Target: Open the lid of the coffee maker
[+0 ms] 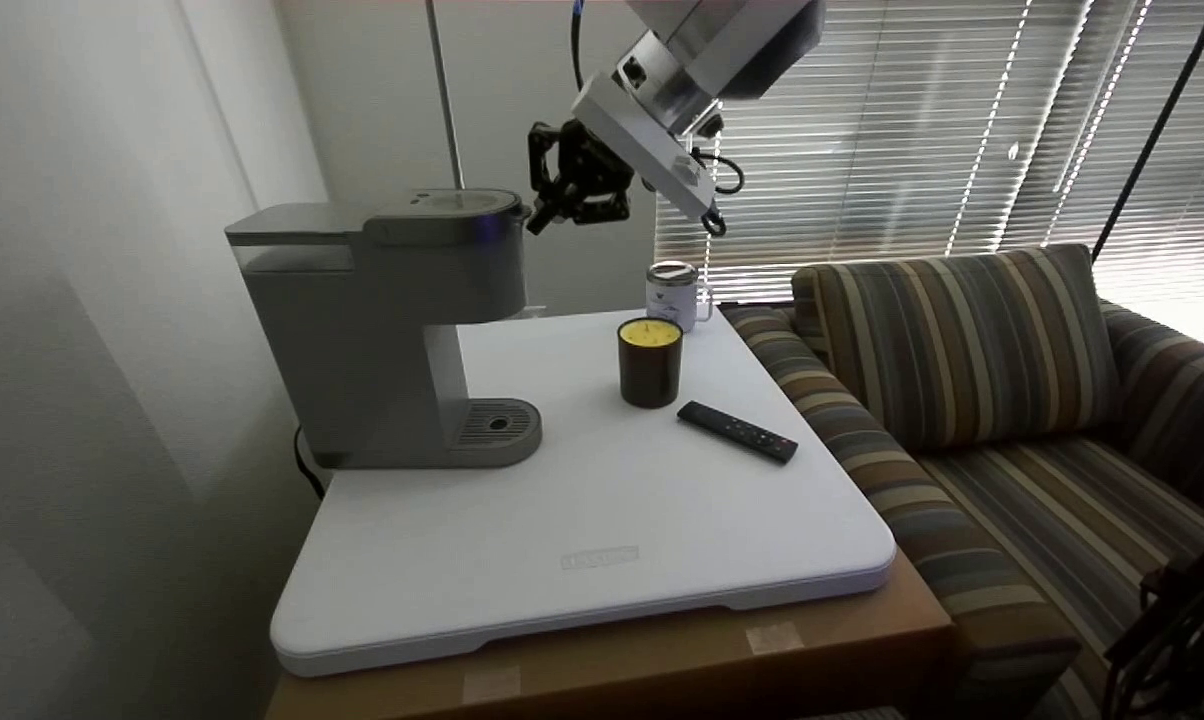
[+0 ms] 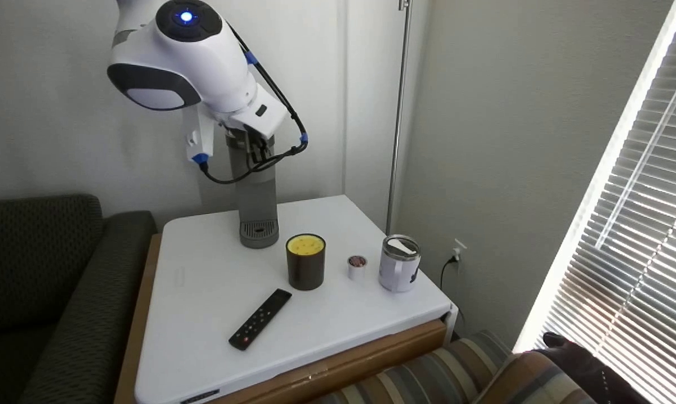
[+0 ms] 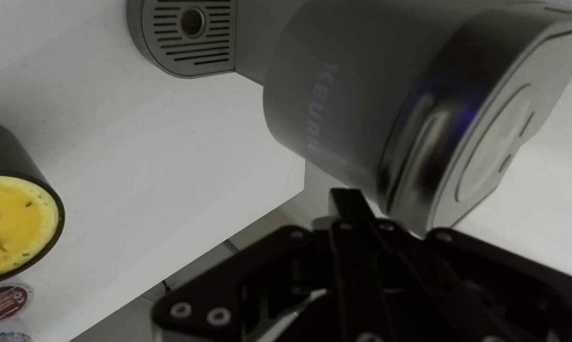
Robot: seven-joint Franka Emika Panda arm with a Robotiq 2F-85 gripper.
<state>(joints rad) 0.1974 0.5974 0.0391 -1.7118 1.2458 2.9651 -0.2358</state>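
The grey coffee maker (image 1: 362,360) stands on the white table; it also shows in an exterior view (image 2: 256,196), partly behind the arm, and in the wrist view (image 3: 333,95). Its lid (image 1: 452,204) lies flat and closed on the head. The lid's rounded front edge and top also show in the wrist view (image 3: 492,147). My gripper (image 1: 539,217) is at the front of the head, just below the level of the lid's top. In the wrist view the fingertips (image 3: 348,204) are together and empty, close beside the lid's front edge. I cannot tell whether they touch it.
A dark jar with yellow candle wax (image 2: 306,264), a small pod (image 2: 357,268), a white mug (image 2: 398,266) and a black remote (image 2: 260,318) stand or lie on the white table (image 2: 197,353). A wall (image 1: 92,300) runs beside the coffee maker. A striped sofa (image 1: 962,360) adjoins the table.
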